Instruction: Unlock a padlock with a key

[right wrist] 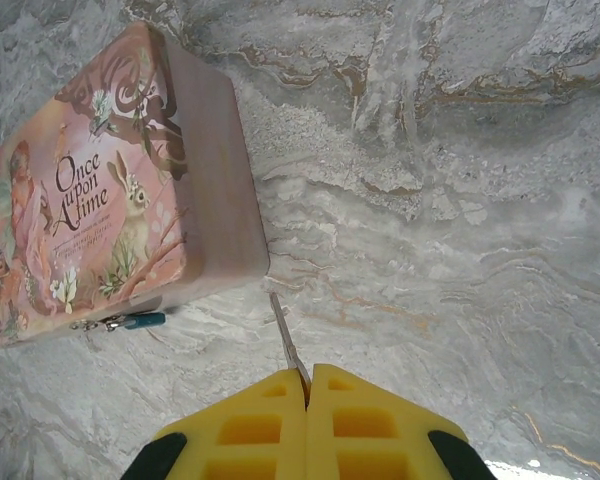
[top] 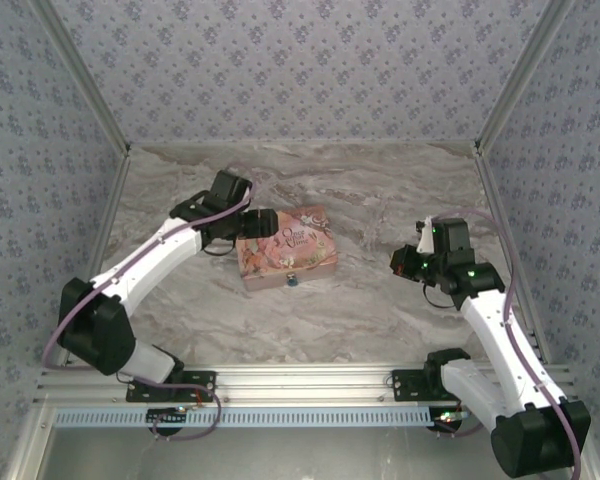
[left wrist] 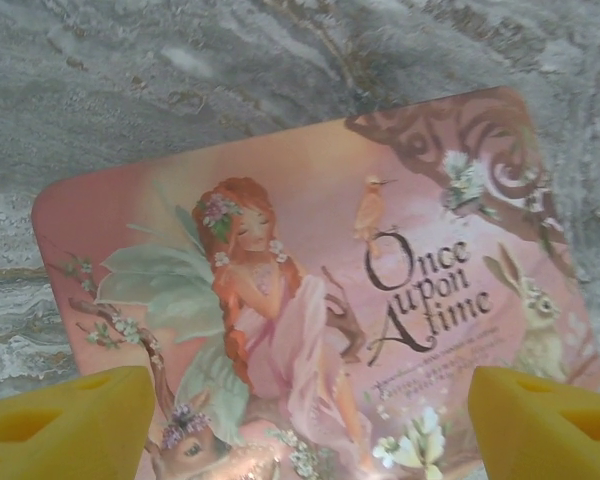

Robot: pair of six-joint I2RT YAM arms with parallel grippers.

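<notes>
The tiny teal padlock [right wrist: 142, 320] hangs at the front edge of the pink illustrated box [right wrist: 90, 190], its silvery shackle through the box's clasp; from above the padlock [top: 292, 281] is a small speck at the box's [top: 285, 247] near side. My right gripper [right wrist: 307, 378] is shut on the key [right wrist: 287, 338], whose thin silvery blade sticks out forward toward the box's corner, well right of the padlock. My left gripper [left wrist: 310, 440] stands open just above the box lid [left wrist: 310, 300], a yellow finger [left wrist: 65, 420] on each side.
The marble table [top: 380, 200] spreads around the box, with patterned walls and metal frame posts [top: 510, 90] on three sides. My right arm [top: 480, 300] hovers over the table right of the box.
</notes>
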